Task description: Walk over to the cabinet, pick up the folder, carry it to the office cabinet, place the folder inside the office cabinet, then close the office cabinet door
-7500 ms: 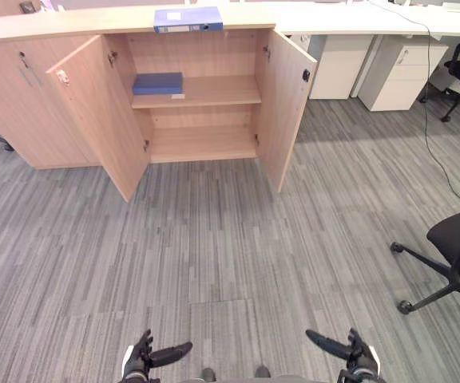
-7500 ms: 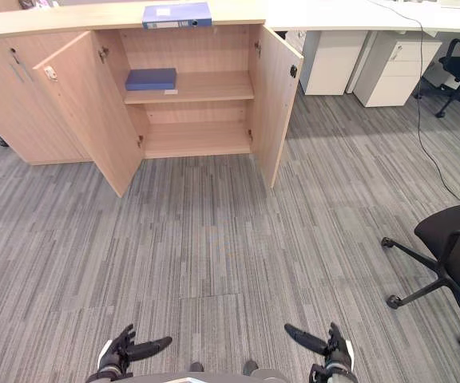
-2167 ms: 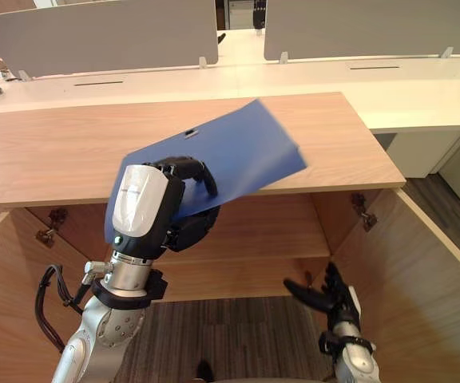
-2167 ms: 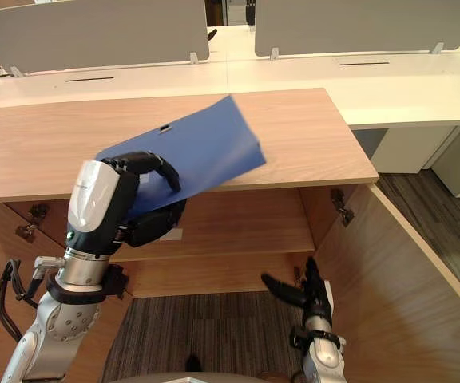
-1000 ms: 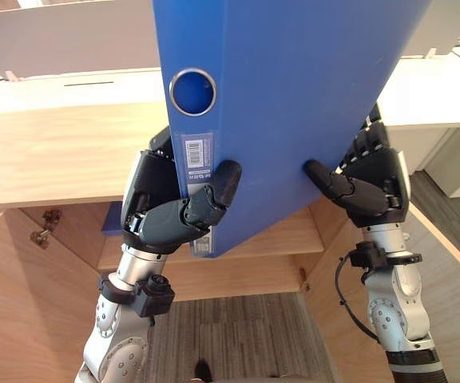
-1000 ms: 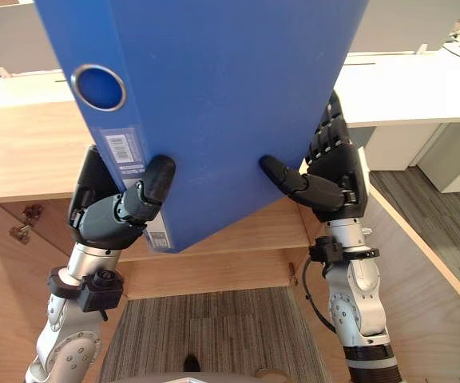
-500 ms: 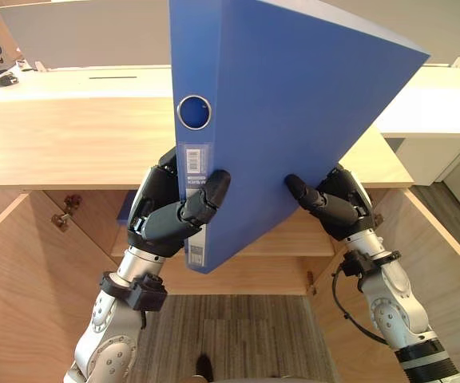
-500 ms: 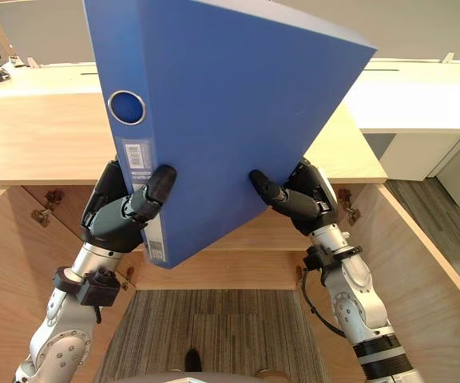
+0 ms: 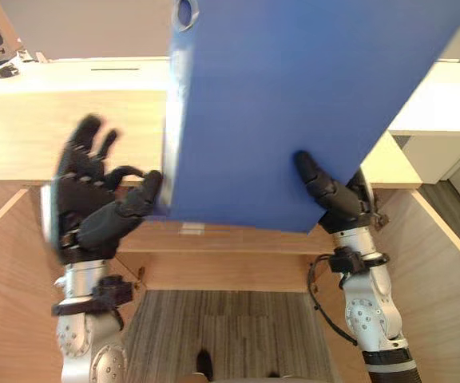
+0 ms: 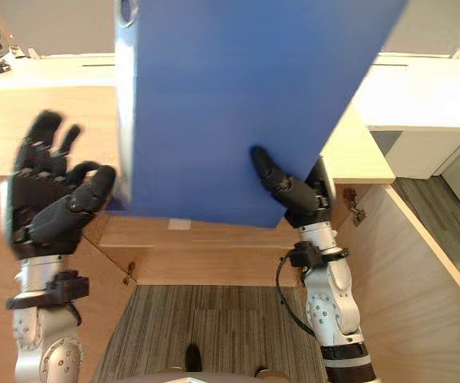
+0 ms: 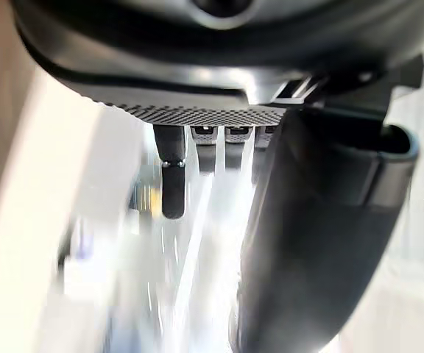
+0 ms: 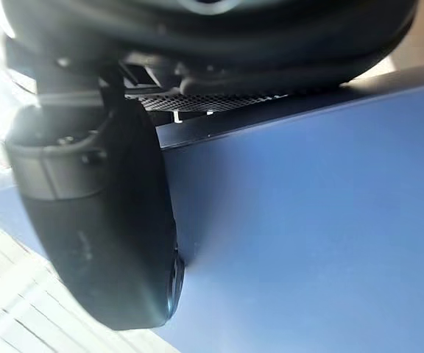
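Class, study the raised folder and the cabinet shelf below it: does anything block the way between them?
Nothing visible does. The folder, pinched by the right hand, is held up in front of the shelf, and the doors stand swung open to the sides. The folder hides part of the shelf.

The folder (image 9: pixel 294 112) stands upright before us and blocks the way to the cabinet top (image 9: pixel 22 136). Under its lower edge the way to the shelf (image 9: pixel 214 239) is open. The left door (image 9: pixel 6 303) and right door (image 9: pixel 446 295) hem in our arms, with carpet (image 9: pixel 230 335) between them.
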Robot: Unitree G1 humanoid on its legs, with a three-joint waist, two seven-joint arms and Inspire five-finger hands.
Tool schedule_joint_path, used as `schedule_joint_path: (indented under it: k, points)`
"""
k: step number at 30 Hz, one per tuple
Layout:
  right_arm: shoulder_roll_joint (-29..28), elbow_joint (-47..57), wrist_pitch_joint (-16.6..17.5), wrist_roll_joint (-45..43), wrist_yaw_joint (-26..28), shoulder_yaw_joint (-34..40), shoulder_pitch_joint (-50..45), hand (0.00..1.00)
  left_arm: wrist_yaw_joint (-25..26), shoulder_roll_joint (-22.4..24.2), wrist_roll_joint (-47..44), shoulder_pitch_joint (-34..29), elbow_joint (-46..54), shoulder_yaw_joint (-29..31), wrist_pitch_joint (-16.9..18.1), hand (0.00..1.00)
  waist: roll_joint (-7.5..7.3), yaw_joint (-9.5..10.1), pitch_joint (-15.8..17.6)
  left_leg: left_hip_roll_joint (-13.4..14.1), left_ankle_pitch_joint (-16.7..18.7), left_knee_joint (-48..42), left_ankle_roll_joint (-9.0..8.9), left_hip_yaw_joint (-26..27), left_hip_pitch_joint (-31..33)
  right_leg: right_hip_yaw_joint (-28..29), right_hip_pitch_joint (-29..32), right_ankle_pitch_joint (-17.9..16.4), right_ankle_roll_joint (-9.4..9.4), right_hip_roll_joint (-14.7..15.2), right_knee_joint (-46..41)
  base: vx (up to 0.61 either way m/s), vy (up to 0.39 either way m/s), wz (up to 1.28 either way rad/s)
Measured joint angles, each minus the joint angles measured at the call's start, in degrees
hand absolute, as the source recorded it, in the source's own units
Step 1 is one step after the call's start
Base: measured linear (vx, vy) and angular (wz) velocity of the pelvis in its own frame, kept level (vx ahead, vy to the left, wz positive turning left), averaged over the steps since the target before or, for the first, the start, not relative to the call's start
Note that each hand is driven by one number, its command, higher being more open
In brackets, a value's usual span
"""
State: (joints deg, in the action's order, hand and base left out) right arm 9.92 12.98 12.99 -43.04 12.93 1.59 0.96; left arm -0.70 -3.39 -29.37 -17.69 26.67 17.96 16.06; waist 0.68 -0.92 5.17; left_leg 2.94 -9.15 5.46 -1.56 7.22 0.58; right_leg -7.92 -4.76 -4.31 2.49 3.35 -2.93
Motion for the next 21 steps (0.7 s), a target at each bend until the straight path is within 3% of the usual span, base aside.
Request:
schedule_joint_path:
  k: [2, 4, 10, 13, 18, 21]
  points:
    - [-0.18, 0.29, 0.21, 0.28, -1.05, 1.95, -0.34, 0.00, 4.28, 2.18, 0.13, -2.07, -6.15, 6.25, 0.06, 1.00, 0.02, 0.11, -0.01, 0.05, 0.03, 0.01, -0.05, -0.21, 0.13, -0.21, -0.08, -0.01, -0.01, 0.03, 0.17, 0.00, -0.008, 0.05]
    - [-0.17, 1.58, 0.21, 0.49, -1.38, 2.28, -1.72, 0.00, 6.54, 3.58, 0.13, -4.24, -10.43, 8.54, -0.35, 1.00, 0.01, 0.32, -0.04, 0.06, 0.05, 0.01, -0.07, -0.33, 0.40, -0.34, 0.07, -0.02, -0.01, 0.11, 0.27, 0.00, -0.003, 0.02]
    - [0.18, 1.88, 0.09, 2.11, -1.37, -2.29, -2.77, 0.00, 6.74, 4.62, 3.94, -8.86, -28.21, 8.95, -3.77, 1.00, 0.09, 1.17, -0.91, 0.09, 0.10, 0.01, -0.14, -0.30, 1.11, -0.34, 0.96, -0.02, -0.01, 0.22, 0.34, 0.00, 0.000, 0.00]
    - [2.76, 1.15, -0.69, 3.43, -0.48, -10.06, -2.91, 0.00, 4.29, 3.78, 9.41, -8.21, -41.89, 7.78, -6.91, 1.00, 0.04, 1.16, -0.99, 0.14, 0.10, 0.01, -0.14, -0.29, 1.68, -0.34, 1.60, -0.02, -0.01, 0.21, 0.32, 0.00, 0.000, 0.00]
    - [7.52, -8.65, -2.46, 13.39, 1.31, -25.82, 1.14, 0.00, 0.38, -0.38, 17.69, -3.15, -66.02, -0.45, -9.42, 1.00, -0.10, 1.53, -0.67, 0.63, -0.21, -0.36, -0.16, -0.14, 3.96, -0.11, 4.22, 0.17, -0.17, 0.02, -0.44, -0.01, 0.000, -0.02]
    - [8.72, -15.94, -4.09, 22.15, 0.84, -31.79, 8.51, 0.00, 0.08, -1.21, 20.56, 3.14, -73.67, -2.45, -9.61, 1.00, 0.00, 1.97, 5.20, 1.39, -0.09, -3.24, -0.46, 0.13, 8.66, 0.47, 9.65, -0.19, -0.57, -0.23, -4.97, -0.12, 0.005, -0.09]
